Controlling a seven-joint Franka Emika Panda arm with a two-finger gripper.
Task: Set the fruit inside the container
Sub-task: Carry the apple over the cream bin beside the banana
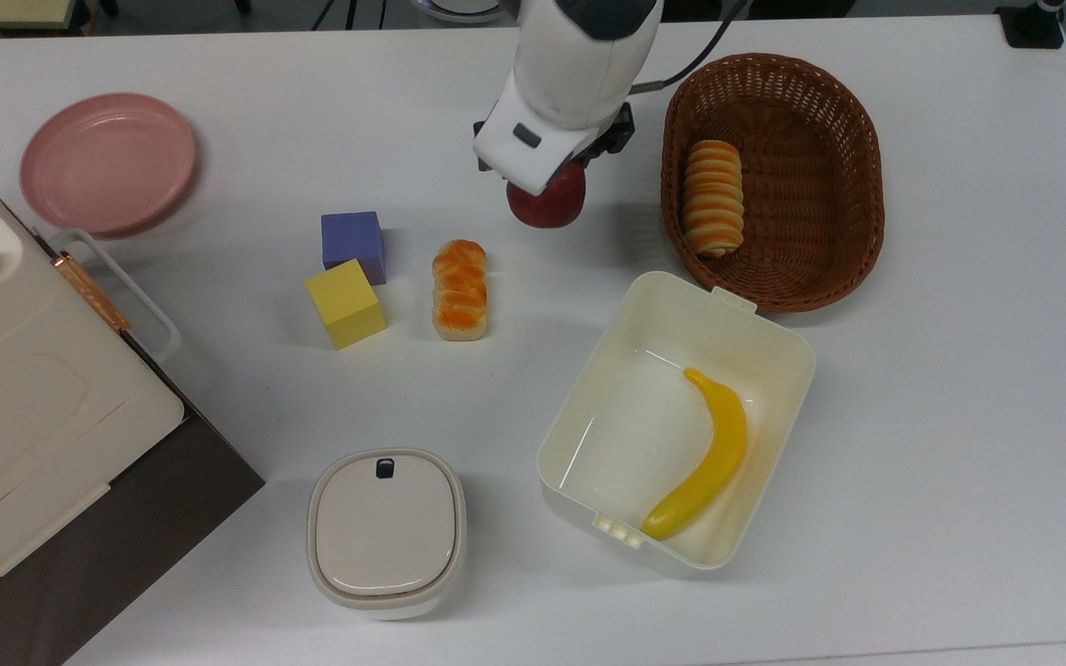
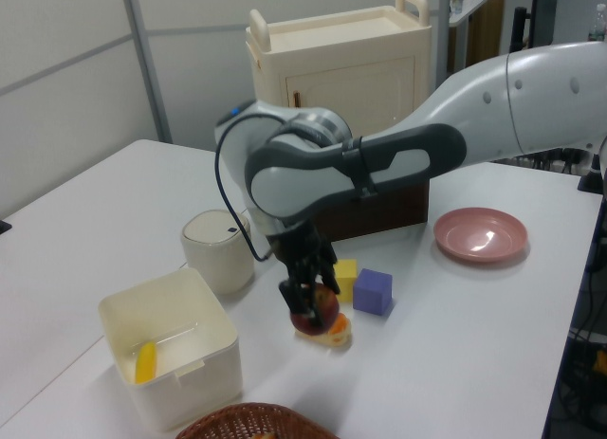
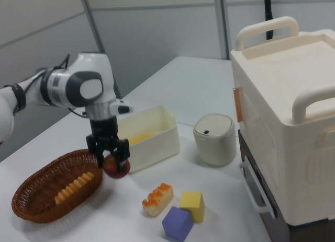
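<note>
Item: apple (image 1: pixel 547 202), clamped in the claw (image 3: pixel 109 157) and held clear of the tabletop (image 1: pixel 912 416) beside the basket (image 1: pixel 778 264); handling: carry level over the tub (image 1: pixel 588 370) wall, lower into the bare half beside the banana (image 1: pixel 709 458), then release.

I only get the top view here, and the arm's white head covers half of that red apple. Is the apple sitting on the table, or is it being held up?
Observer: Held up. In the right view the apple hangs clear of the table.
Operator: What is holding it?
Observer: The gripper. In the right view its two black fingers clamp the apple's sides.
Operator: Is the white tub deep?
Observer: Yes. In the left view the walls of the tub rise well above the banana lying inside.
</note>
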